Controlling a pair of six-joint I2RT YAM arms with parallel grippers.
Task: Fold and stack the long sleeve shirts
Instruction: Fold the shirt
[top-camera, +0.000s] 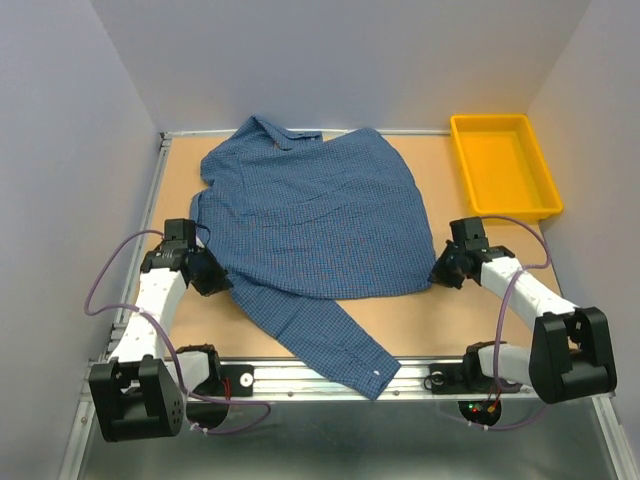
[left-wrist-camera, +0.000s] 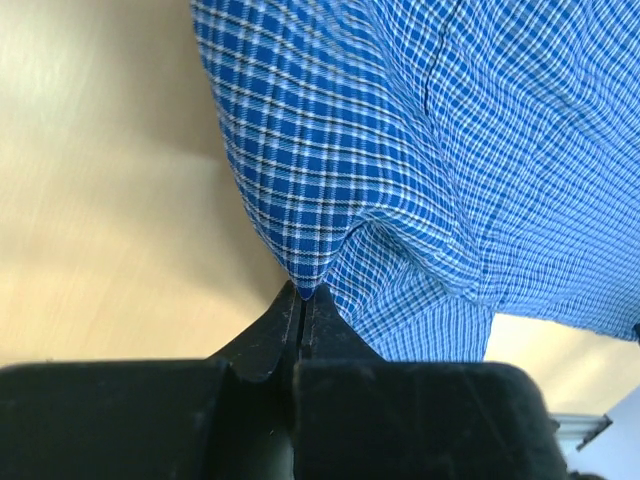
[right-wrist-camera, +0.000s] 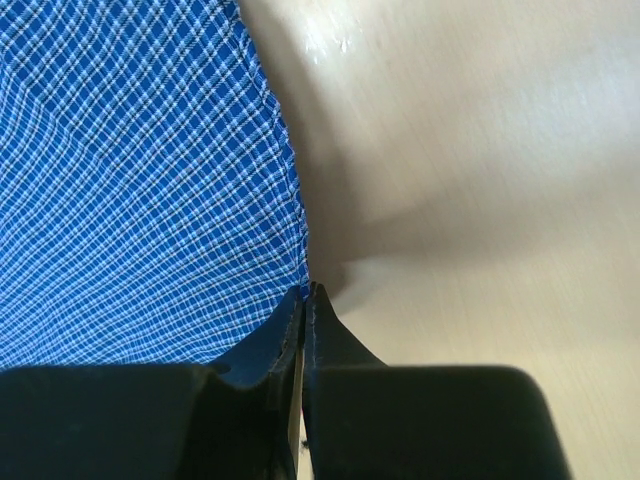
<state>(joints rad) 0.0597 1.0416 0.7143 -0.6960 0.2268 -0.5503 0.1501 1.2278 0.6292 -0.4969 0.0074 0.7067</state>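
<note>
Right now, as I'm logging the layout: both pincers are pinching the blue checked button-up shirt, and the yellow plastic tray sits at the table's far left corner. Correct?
Not quite: the yellow plastic tray sits at the far right corner, as the top external view shows. The left pincer and right pincer are indeed shut on the blue checked button-up shirt.

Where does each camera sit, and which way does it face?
Top external: above and behind the bases, looking down on table, shirt, yellow bin; left arm and right arm show.
Left wrist: on the left arm, facing the shirt; left pincer shut on it.
Right wrist: likewise, right pincer shut on its edge.
Shared: the shirt.
</note>
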